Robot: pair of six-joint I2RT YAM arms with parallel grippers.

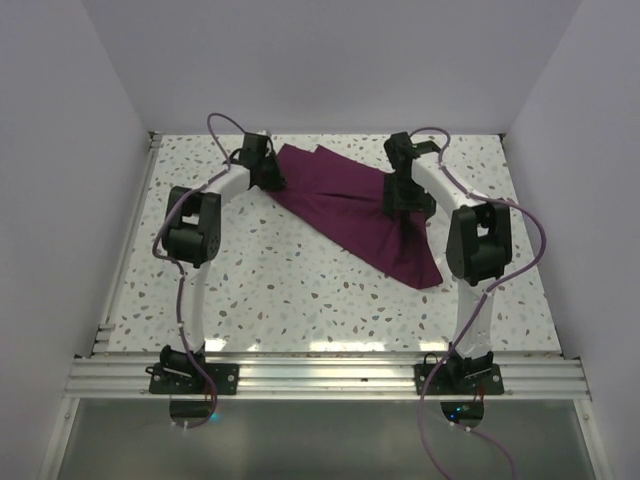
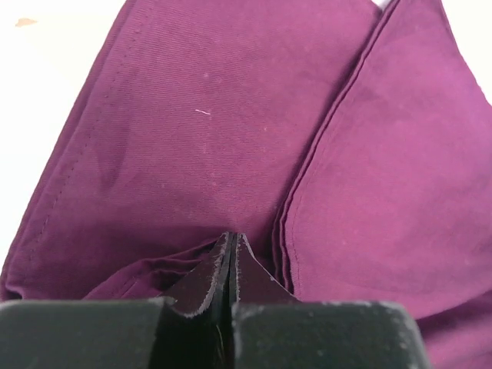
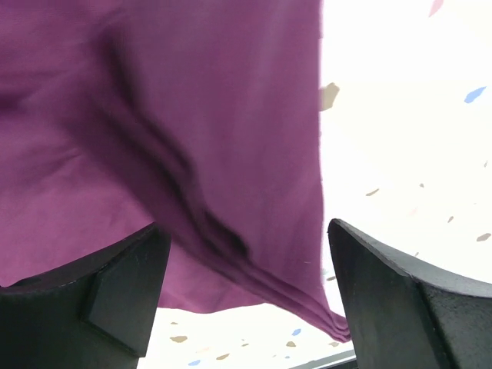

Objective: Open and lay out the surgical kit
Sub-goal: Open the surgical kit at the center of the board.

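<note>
Maroon cloth wrap (image 1: 345,210) lying diagonally on speckled counter (image 1: 280,290), near corner pointing right, far end reaching back-left. Right tool (image 3: 246,261) over the wrap's right edge, released, fingers spread wide with cloth showing between them; contact cannot be told. Farther back, left tool (image 2: 232,244) at the wrap's far-left end, clenched, tips pressed together on a pucker of cloth beside a hemmed overlapping flap.

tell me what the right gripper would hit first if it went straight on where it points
The maroon cloth wrap. The right gripper is open and the cloth sits right ahead between its fingers; the speckled table shows off to the right and below the cloth's edge. How near the cloth is cannot be told.
</note>
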